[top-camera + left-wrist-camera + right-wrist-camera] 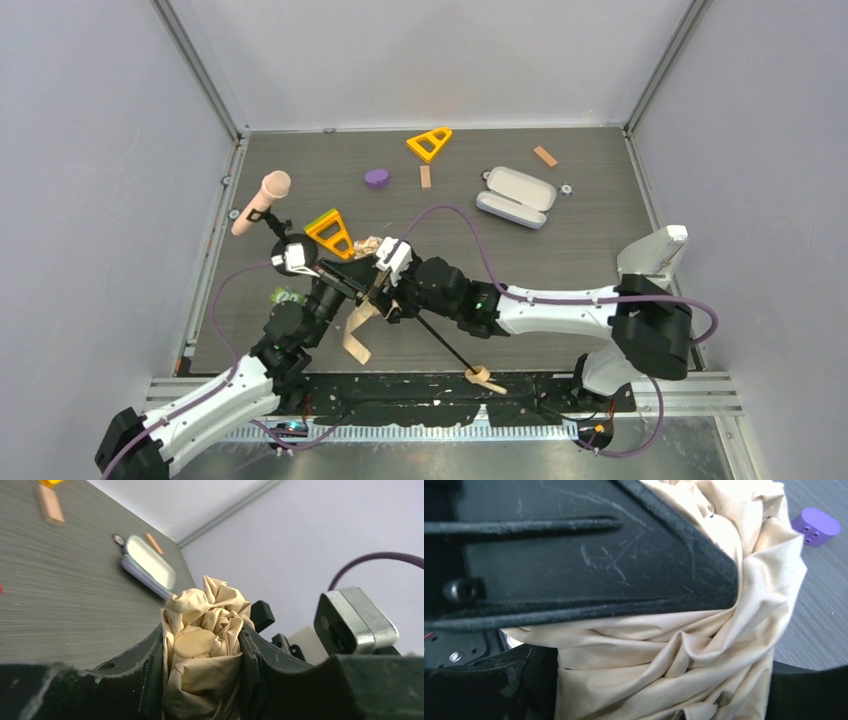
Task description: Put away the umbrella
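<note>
- While both arms meet over the near middle of the table (560,260), the umbrella (443,343) lies between them, its thin black shaft slanting toward the near edge and ending in the tan handle (481,375).
- Left gripper (202,652) is clamped on a crumpled wad of beige canopy (205,625), the fabric packed tight between its fingers (145,670).
- Right gripper (634,630) is open at the canopy, with folds spilling past its upper finger (599,555).
- An open lavender-grey case (515,197) sits well apart, toward the far right.
</note>
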